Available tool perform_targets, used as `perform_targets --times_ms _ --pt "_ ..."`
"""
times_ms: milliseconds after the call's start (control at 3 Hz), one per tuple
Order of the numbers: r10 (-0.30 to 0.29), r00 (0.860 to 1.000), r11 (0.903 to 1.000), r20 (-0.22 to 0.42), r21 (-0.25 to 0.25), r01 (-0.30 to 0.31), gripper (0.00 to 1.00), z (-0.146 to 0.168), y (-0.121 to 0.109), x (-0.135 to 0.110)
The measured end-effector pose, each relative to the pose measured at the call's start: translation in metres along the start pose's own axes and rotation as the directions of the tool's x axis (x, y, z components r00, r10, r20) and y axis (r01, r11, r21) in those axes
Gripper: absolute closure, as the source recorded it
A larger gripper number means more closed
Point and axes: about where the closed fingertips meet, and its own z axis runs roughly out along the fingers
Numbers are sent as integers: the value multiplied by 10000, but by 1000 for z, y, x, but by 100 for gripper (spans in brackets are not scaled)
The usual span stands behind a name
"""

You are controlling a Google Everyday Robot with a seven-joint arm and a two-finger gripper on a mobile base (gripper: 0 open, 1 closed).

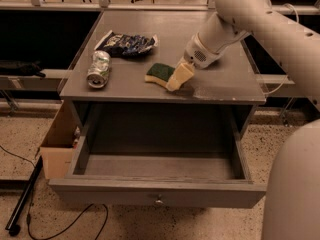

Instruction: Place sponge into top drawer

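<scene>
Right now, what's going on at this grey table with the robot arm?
The robot's gripper is down at the right edge of the sponge, apparently going for it. The sponge lies on the table, not yet in the drawer, which stands open below and looks empty. A can and a snack bag lie further left.
</scene>
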Motion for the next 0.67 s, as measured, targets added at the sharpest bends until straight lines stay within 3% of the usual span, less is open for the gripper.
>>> perform_targets --times_ms 667 --pt "0 10000 10000 -1 -2 0 85 0 0 0"
